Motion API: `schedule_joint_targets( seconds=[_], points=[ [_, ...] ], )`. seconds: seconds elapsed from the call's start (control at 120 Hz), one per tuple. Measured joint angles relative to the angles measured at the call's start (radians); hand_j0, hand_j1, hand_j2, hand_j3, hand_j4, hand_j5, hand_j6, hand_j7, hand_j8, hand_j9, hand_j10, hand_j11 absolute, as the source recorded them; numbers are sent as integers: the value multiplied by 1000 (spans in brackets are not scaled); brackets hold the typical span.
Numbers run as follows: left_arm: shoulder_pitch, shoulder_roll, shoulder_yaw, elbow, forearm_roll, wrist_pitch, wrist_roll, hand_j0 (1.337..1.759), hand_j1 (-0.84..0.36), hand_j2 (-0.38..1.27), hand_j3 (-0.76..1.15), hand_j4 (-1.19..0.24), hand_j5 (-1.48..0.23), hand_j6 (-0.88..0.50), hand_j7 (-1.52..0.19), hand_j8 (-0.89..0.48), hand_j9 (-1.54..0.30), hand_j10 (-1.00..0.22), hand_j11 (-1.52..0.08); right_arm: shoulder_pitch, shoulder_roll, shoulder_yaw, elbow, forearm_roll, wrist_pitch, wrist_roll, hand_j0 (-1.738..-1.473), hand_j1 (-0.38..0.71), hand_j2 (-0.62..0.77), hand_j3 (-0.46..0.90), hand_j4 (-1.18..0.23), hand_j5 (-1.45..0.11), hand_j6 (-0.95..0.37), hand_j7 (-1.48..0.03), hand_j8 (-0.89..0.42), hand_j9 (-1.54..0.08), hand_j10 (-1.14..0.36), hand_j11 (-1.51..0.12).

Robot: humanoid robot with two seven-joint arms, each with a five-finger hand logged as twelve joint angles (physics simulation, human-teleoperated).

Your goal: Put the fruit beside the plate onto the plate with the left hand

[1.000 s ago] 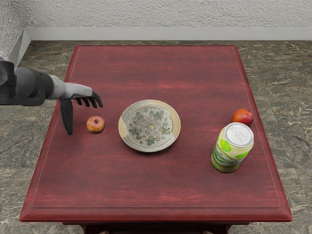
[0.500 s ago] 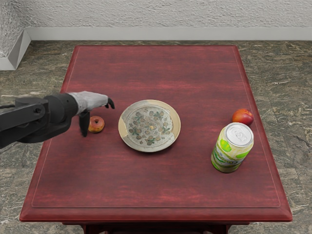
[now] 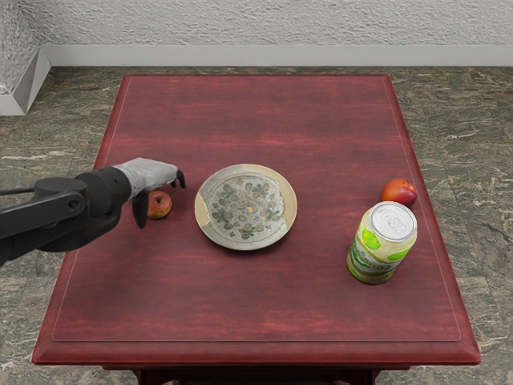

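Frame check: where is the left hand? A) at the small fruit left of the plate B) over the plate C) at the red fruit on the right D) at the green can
A: the left hand is at the small fruit just left of the plate.

One view only for you: the head camera. It sits high beyond the 6 o'clock edge of the tabletop [image 3: 256, 305], facing 12 o'clock, tilted down at a slant. Mid range: the whole tabletop fits, with floor [image 3: 465, 120] at 3 and 9 o'clock and the wall [image 3: 280, 24] at 12. The plate [image 3: 245, 168] lies near frame centre.
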Motion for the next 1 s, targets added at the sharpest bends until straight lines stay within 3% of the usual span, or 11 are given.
schedule_joint_targets(
  seconds=[0.292,0.6,0.867,1.0],
  points=[
    [3,-5,7,7,1,3,0,1658,-195,94,0,-458,-593,-459,-592,-459,-592,-458,-592,0,0,0,0,0,0,0,-1658,-305,-8,0,-36,-47,-36,-47,-36,-47,-36,-47],
    [10,-8,8,21,3,5,0,1657,-270,95,0,-538,-675,-493,-689,-530,-689,-530,-688,0,0,0,0,0,0,0,-1658,-305,-8,0,-36,-47,-36,-47,-36,-47,-36,-47],
    [15,-5,11,29,3,4,0,1652,-306,243,0,-645,-899,-430,-927,-484,-923,-689,-922,0,0,0,0,0,0,0,-1658,-305,-8,0,-36,-47,-36,-47,-36,-47,-36,-47],
    [14,-6,11,34,3,3,1,1651,-323,412,0,-673,-1024,-433,-1046,-454,-1039,-770,-1038,0,0,0,0,0,0,0,-1658,-305,-8,0,-36,-47,-36,-47,-36,-47,-36,-47]
  ],
)
